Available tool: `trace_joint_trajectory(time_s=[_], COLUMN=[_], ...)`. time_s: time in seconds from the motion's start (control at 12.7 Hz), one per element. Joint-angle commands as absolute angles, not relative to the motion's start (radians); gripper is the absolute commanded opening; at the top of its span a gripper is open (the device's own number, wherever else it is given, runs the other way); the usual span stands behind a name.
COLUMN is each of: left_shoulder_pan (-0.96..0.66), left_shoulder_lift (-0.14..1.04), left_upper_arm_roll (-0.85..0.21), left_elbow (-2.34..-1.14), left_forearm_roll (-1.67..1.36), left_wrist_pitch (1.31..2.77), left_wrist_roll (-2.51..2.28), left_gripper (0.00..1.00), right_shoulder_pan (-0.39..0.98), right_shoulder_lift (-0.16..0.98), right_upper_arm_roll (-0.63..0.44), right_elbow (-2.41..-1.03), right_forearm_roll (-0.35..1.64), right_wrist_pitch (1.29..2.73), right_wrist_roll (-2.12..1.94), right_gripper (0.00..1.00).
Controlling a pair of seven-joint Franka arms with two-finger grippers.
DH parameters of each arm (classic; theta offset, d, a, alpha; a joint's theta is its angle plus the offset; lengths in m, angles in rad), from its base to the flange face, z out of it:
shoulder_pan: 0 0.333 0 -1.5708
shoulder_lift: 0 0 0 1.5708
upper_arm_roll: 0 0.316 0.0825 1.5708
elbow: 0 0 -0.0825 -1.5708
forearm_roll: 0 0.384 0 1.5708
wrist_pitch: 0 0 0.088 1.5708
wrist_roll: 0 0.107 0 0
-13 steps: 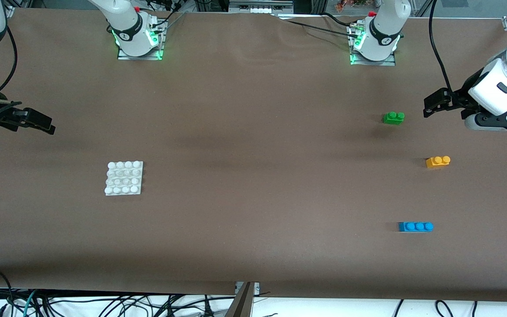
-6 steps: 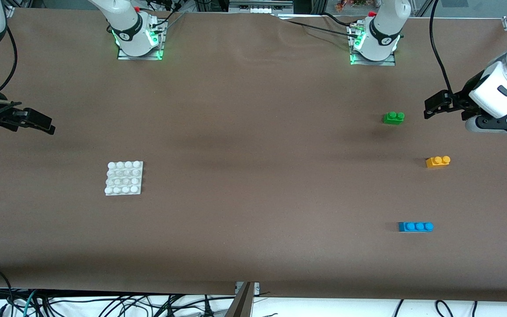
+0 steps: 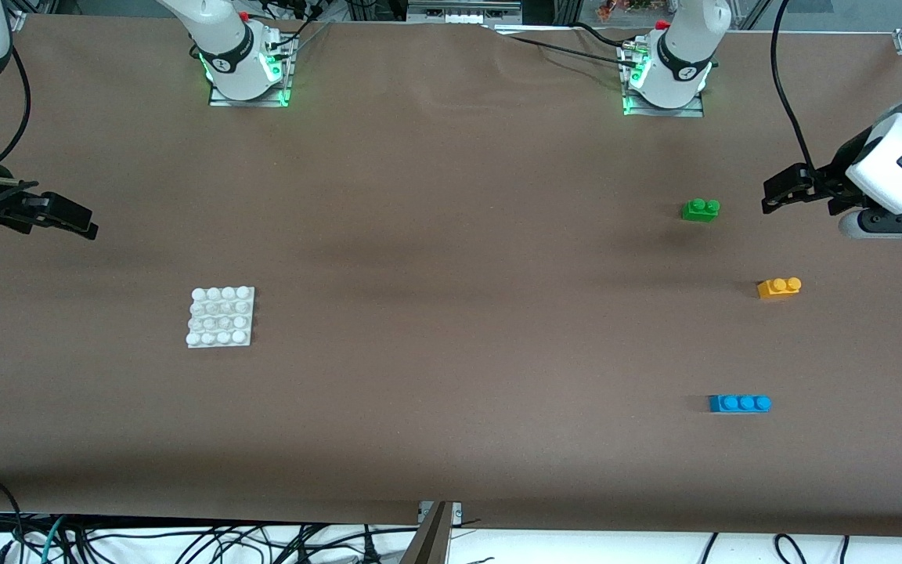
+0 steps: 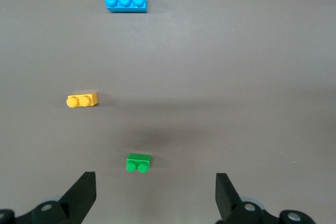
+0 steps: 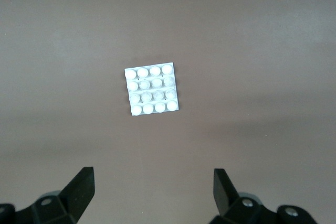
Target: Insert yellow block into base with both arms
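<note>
The yellow block (image 3: 779, 287) lies on the table, apart from the open left jaws.

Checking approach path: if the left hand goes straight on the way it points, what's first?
Probably the green brick: it lies between the open left hand's fingers' line, ahead of it. Height above the table is unclear.

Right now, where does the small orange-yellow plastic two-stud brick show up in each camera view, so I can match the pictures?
Front view: small orange-yellow plastic two-stud brick lies on the table toward the left arm's end, between the green and blue bricks in depth.
Left wrist view: same brick, lying alone.
Right wrist view: not in it; only the flat white studded plate shows.
Shared landmark: green two-stud brick, in the front and left wrist views.
</note>
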State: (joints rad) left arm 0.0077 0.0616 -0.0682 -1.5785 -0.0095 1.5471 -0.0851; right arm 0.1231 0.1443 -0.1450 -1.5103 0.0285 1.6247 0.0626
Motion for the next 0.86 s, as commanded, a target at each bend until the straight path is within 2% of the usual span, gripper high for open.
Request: trace_joint_trajectory(time_s=[0.0,0.79], left_shoulder_pan=[0.017,0.002], left_shoulder_lift=[0.060,0.066], left_upper_arm_roll=[-0.080,-0.083], left_elbow=[-1.578,-1.565], left_forearm_roll=[0.040,0.035], left_wrist_pitch=[1.543,1.539], left_wrist_roll=[-0.075,-0.086], left_gripper=[1.00,1.00], right_shoulder_pan=[0.124,0.124], right_shoulder_lift=[0.141,0.170], right_upper_arm_roll=[-0.146,-0.146], right_elbow=[-1.508,-1.516], right_forearm_roll=[0.018,0.017], right_wrist_pitch=[1.617,1.620], right_wrist_roll=[0.074,0.072], right_gripper=[1.00,1.00])
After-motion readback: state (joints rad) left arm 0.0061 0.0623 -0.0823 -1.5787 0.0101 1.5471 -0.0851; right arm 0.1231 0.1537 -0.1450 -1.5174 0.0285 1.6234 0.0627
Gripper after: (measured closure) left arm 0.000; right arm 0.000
